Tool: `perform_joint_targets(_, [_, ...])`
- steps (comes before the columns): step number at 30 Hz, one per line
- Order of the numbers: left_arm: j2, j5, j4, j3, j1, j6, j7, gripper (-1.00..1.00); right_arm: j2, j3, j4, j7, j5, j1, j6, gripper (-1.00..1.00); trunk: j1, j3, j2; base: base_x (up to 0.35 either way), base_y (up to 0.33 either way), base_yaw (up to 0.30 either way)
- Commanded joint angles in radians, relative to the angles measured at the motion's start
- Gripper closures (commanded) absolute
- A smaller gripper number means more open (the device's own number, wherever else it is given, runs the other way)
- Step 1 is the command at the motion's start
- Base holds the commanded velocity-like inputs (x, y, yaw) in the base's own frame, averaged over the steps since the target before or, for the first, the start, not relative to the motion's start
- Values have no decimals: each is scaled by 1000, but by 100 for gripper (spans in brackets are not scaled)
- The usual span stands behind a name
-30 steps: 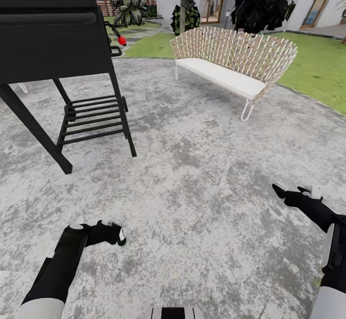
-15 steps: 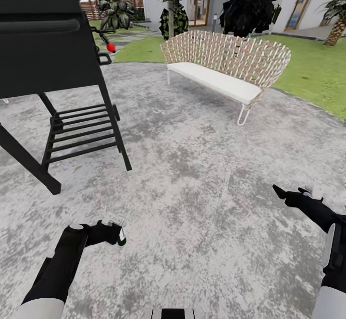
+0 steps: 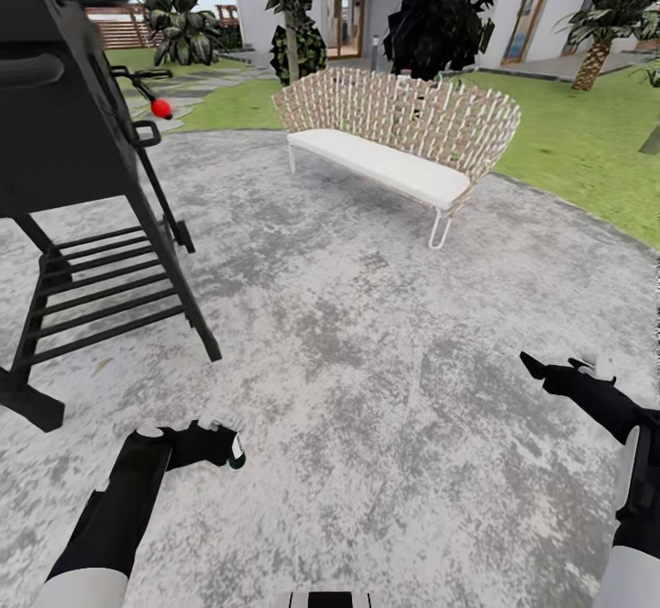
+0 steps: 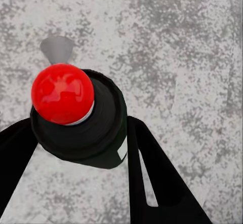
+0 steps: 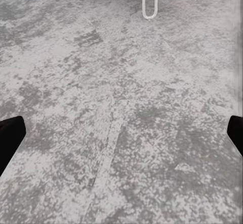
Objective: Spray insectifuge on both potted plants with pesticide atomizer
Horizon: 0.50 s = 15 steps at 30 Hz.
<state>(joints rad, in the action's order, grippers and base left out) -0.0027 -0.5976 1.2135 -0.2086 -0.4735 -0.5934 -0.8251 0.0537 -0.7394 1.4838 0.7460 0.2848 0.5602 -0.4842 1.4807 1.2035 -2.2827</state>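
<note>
My left gripper [image 3: 223, 440] is shut on the pesticide atomizer [image 3: 233, 451], a dark green bottle with a small white label, held low over the grey patio [image 3: 367, 333]. The left wrist view looks down the atomizer [image 4: 88, 133] onto its round red cap [image 4: 62, 93], with a black finger on each side. At the lower right of the head view, my right gripper [image 3: 555, 370] stands open over the paving with nothing in it. In the right wrist view its fingertips [image 5: 10, 135] sit far apart. The potted plants are out of view.
A black grill on slanted legs [image 3: 64, 131] stands close on the left, with a red knob [image 3: 161, 108]. A woven bench with a white seat [image 3: 394, 136] stands ahead. Lawn [image 3: 587, 140], a palm [image 3: 605, 21], trees and a house lie behind.
The whole picture has slid leftward, so the camera has turned right. Both arms keep their pose and the left gripper still holds the bottle.
</note>
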Motion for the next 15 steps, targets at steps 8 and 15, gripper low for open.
perform_joint_targets(8, [0,-5,1,-3,-1,-5,-7,100,1,-2,1,8,8,1,-3,-100,1,-8,0,336,0,-180])
perform_joint_targets(15, [1,-5,1,-3,-1,-5,-8,100,1,-2,1,8,8,1,-3,-100,1,-15,0,116,0,-152])
